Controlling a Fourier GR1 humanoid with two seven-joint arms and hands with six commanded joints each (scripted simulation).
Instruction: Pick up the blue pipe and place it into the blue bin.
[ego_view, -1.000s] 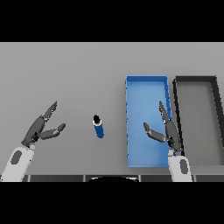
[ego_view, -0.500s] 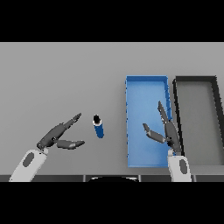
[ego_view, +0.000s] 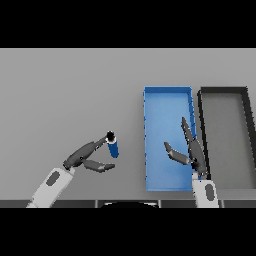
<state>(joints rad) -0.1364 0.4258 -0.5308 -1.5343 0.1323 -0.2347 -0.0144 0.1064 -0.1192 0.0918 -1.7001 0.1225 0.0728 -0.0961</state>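
As the left robot hand (ego_view: 86, 157) reached the short blue cylindrical pipe (ego_view: 113, 146), nothing was gripped yet.
Its spread fingers flanked the pipe standing on the grey counter (ego_view: 65, 95); lift and transfer to the rectangular blue plastic bin (ego_view: 167, 92) remained. The right robot hand (ego_view: 190, 152) hovered spread over the bin.

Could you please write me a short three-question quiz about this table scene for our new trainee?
1. True or false: the blue pipe already lies inside the blue bin.
2. Which hand is next to the pipe? A) left hand B) right hand
3. Fill in: to the right of the blue bin stands a ____ bin.

Key
1. False: the pipe is on the grey table, left of the blue bin.
2. A: its open fingers reach the pipe but are not closed round it; the right hand hovers open over the blue bin.
3. black
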